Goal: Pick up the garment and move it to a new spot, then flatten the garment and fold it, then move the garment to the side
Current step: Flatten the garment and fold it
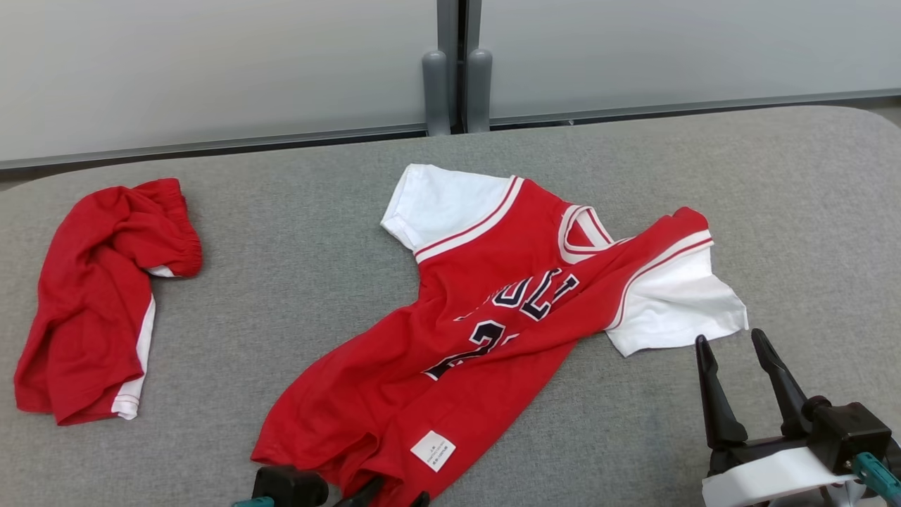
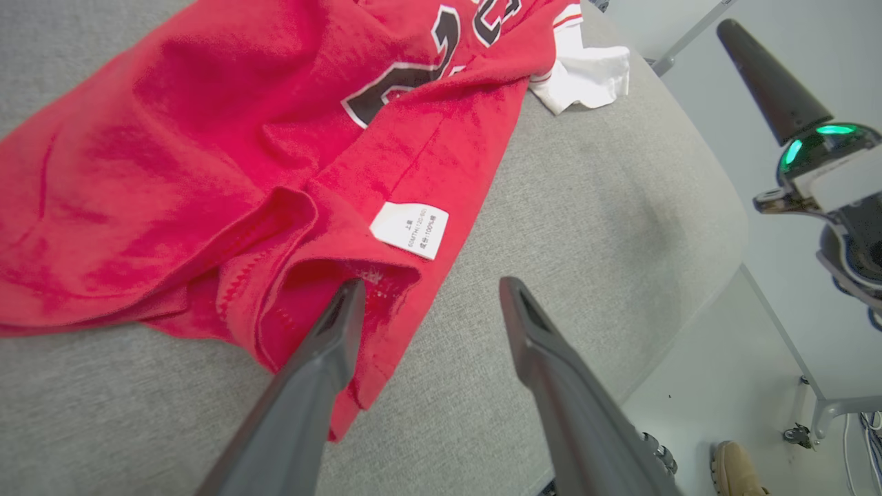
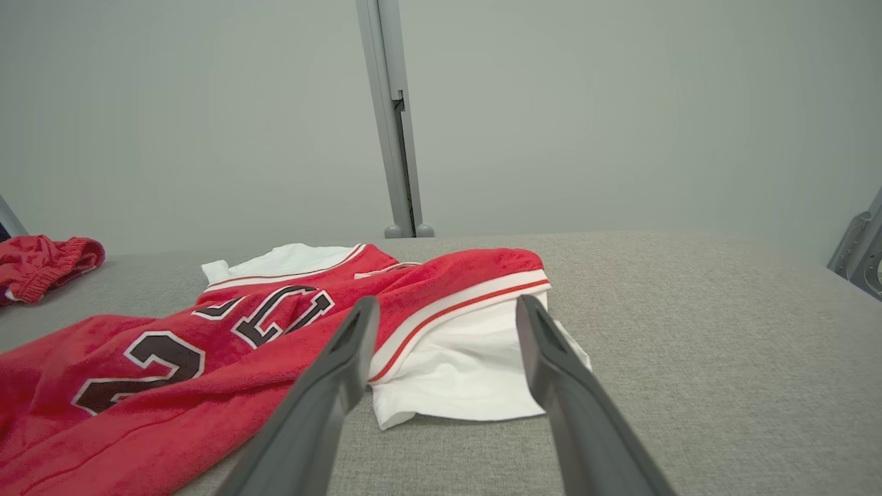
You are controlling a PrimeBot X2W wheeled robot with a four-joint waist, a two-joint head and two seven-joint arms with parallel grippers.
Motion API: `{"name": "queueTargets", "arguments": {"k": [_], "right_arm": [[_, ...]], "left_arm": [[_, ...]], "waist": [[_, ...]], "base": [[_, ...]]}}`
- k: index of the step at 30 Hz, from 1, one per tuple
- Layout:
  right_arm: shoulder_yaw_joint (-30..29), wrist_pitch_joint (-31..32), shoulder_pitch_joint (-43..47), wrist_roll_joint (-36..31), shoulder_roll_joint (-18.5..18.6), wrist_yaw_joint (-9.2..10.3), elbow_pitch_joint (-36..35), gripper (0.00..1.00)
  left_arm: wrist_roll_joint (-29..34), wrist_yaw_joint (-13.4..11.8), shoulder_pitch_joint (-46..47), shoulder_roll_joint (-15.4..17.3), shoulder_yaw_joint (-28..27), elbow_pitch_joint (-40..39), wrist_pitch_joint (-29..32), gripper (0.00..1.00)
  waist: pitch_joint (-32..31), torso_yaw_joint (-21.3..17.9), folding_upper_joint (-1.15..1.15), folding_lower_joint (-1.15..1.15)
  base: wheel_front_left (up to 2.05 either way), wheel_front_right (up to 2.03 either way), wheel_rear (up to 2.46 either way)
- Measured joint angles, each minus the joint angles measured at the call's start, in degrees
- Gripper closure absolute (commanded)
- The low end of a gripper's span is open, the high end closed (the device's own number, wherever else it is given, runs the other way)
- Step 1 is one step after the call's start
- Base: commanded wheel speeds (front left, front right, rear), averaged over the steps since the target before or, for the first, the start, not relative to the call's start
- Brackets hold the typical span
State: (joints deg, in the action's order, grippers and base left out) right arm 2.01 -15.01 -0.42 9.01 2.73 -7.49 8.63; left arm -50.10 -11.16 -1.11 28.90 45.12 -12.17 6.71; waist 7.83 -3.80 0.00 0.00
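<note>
Down at the near edge, the left end effector is spread wide right at the jersey's hem, nothing pinched. The right end effector is spread too, just short of the white sleeve. The jersey lies rumpled mid-counter, not flattened or folded. Red shorts lie far left. Most of the job looks undone.

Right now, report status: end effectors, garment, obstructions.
Left end effector open at hem of red-and-white fabric jersey; right end effector open beside its white sleeve. Jersey rumpled, unfolded. Crumpled red fabric shorts lie apart on robot's left.
</note>
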Motion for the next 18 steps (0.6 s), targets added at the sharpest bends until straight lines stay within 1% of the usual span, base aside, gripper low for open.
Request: {"name": "queueTargets", "arguments": {"k": [4,5,6,7,8,9,10,11,16,18], "right_arm": [[0.08,0.01,-0.04,0.08,0.0,0.0,0.0,0.0],[0.12,0.01,-0.05,0.09,0.01,0.0,0.0,0.0],[0.16,0.01,-0.14,0.14,0.0,0.0,0.0,0.0],[0.13,0.01,-0.23,0.3,0.0,0.0,-0.01,0.0],[0.13,0.01,-0.26,0.52,0.0,0.0,-0.01,0.0],[0.11,0.01,-0.27,0.56,0.0,0.0,-0.01,0.0],[0.09,0.01,-0.29,0.56,0.01,0.0,-0.02,0.0],[0.1,0.01,-0.46,0.58,0.0,0.0,-0.02,0.0],[0.15,0.01,-0.65,0.67,0.0,0.0,0.03,0.0],[0.03,0.0,-0.8,0.69,0.0,0.0,0.07,0.0]], "left_arm": [[-0.01,0.07,0.63,-0.12,-0.02,2.0,0.32,0.0],[-0.01,-0.02,0.74,-0.26,-0.14,2.64,0.24,0.03],[0.12,-0.09,0.98,-0.29,-0.13,3.36,0.24,0.1],[0.14,-0.08,1.24,-0.38,-0.2,3.9,-0.01,0.25],[0.15,0.0,1.5,-0.6,-0.25,4.39,-0.27,0.5],[0.19,0.05,1.74,-0.89,-0.33,4.85,-0.78,0.6],[0.19,0.11,1.94,-1.25,-0.57,5.23,-1.31,0.85],[0.27,1.05,2.68,-1.8,-0.56,5.73,-1.96,1.0],[-1.02,3.56,2.99,-3.14,-0.56,4.93,-3.18,1.0],[-2.63,5.61,3.08,-3.41,-0.31,2.37,-3.09,1.0]], "waist": [[0.8,-0.91,0.0,0.0],[0.97,-1.09,0.0,0.0],[1.13,-1.27,0.0,0.0],[1.3,-1.43,0.0,0.0],[1.46,-1.55,0.0,0.0],[1.59,-1.65,0.0,0.0],[1.7,-1.71,0.0,0.0],[1.86,-1.8,0.0,0.0],[1.96,-2.02,0.0,0.0],[1.94,-2.02,0.0,0.0]], "base": [[0.0,0.0,0.0],[0.0,0.0,0.0],[0.0,0.0,0.0],[0.0,0.0,0.0],[0.0,0.0,0.0],[0.0,0.0,0.0],[0.0,0.0,0.0],[0.0,0.0,0.0],[0.0,0.0,0.0],[0.0,0.0,0.0]]}}
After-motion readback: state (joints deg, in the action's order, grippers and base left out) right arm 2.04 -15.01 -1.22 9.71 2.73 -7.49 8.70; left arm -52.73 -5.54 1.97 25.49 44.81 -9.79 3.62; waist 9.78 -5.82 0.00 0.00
